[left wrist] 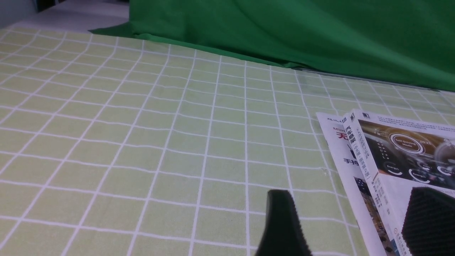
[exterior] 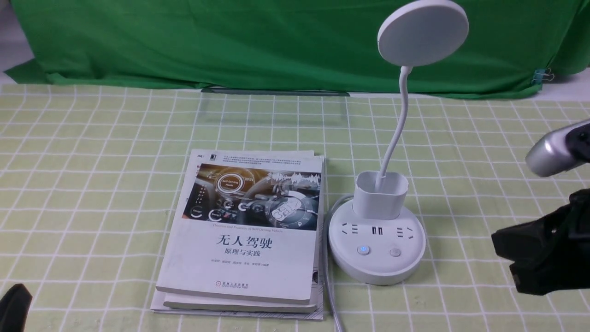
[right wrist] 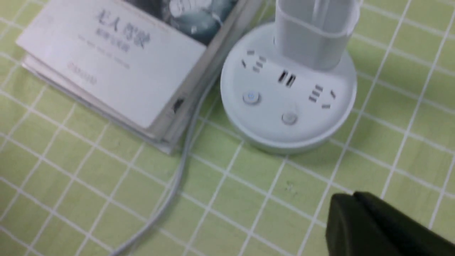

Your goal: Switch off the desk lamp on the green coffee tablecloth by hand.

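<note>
The lamp (exterior: 377, 249) stands on the cloth (exterior: 92, 184) right of the middle and nearer the front edge than the back, with the books (exterior: 244, 240) just beside it on the left. The right gripper (exterior: 507, 246) hovers near the cloth's right edge, well apart from the lamp, jaws clenched on nothing — a handy blunt tip for pressing. The left gripper (left wrist: 352, 193) sits at the front left corner, jaws spread and empty. Facing the front edge are the blue button (exterior: 363, 250), glowing, and the grey button (exterior: 395, 252); which one governs the light I cannot tell. Best to come straight down on a button's centre, gently, so the lamp doesn't slide — and keep clear of the cord (exterior: 329, 295).
</note>
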Action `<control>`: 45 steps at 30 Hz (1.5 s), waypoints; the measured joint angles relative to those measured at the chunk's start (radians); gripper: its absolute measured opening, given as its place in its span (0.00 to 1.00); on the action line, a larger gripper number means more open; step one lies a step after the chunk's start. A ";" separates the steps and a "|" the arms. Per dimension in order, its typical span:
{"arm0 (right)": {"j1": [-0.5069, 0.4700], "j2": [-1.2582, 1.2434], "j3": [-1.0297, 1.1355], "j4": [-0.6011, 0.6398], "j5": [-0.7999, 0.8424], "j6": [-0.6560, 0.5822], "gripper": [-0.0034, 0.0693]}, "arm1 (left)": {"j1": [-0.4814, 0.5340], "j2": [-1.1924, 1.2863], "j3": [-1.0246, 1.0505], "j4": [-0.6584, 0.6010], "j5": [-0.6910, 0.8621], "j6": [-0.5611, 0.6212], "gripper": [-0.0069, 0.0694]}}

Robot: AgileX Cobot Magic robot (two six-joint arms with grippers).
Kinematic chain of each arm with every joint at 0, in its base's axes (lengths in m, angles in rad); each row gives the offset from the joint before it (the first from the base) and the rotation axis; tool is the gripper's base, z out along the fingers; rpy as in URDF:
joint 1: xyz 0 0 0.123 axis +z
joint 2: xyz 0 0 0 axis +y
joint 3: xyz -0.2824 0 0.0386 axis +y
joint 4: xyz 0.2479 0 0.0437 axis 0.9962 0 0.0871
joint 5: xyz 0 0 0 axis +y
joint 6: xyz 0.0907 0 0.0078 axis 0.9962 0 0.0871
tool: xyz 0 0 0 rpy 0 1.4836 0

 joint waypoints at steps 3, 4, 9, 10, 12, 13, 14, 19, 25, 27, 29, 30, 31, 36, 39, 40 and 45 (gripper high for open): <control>-0.015 -0.052 0.005 -0.003 -0.010 -0.003 0.12 | 0.000 0.000 0.000 0.000 0.000 0.000 0.63; -0.026 -0.070 0.009 -0.003 -0.013 -0.011 0.12 | 0.000 0.000 0.000 0.000 0.000 0.000 0.63; -0.165 -0.227 0.127 -0.004 -0.087 -0.039 0.10 | 0.000 0.000 0.000 0.000 0.000 0.000 0.63; -0.196 -0.264 0.172 -0.006 -0.110 -0.048 0.10 | 0.000 0.000 0.000 0.000 0.000 0.000 0.63; -0.259 -0.343 0.239 -0.009 -0.158 -0.067 0.10 | 0.000 0.000 0.000 0.000 0.000 0.000 0.63; -0.313 -0.416 0.308 -0.009 -0.208 -0.093 0.10 | 0.000 0.000 0.000 0.000 0.000 0.000 0.63; -0.357 -0.479 0.366 -0.010 -0.255 -0.114 0.10 | 0.000 0.000 0.000 0.000 0.000 0.000 0.63; -0.495 -0.702 0.559 -0.012 -0.325 -0.156 0.10 | 0.000 0.000 0.000 0.000 0.000 0.000 0.63; -0.558 -0.834 0.708 -0.012 -0.397 -0.159 0.10 | 0.000 0.000 0.000 0.000 0.000 0.000 0.63; -0.560 -0.844 0.749 -0.012 -0.444 -0.159 0.10 | 0.000 0.000 0.000 0.000 0.000 0.000 0.63; -0.564 -0.850 0.792 -0.012 -0.494 -0.159 0.10 | 0.000 0.000 0.000 0.000 0.000 0.000 0.63; -0.565 -0.854 0.798 -0.012 -0.500 -0.159 0.10 | 0.000 0.000 0.000 0.000 0.000 0.000 0.63; -0.566 -0.862 0.804 -0.012 -0.521 -0.159 0.10 | 0.000 0.000 0.000 0.000 0.000 0.000 0.63; -0.566 -0.921 0.806 -0.012 -0.477 -0.160 0.10 | 0.000 0.000 0.000 0.000 0.000 0.000 0.63; -0.566 -0.935 0.807 -0.014 -0.394 -0.161 0.10 | 0.000 0.000 0.000 0.000 -0.003 0.000 0.63; -0.566 -0.935 0.807 -0.015 -0.382 -0.162 0.10 | 0.000 0.000 0.000 0.000 -0.001 0.000 0.63; -0.566 -0.935 0.807 -0.017 -0.364 -0.162 0.10 | 0.000 0.000 0.000 0.000 -0.001 0.000 0.63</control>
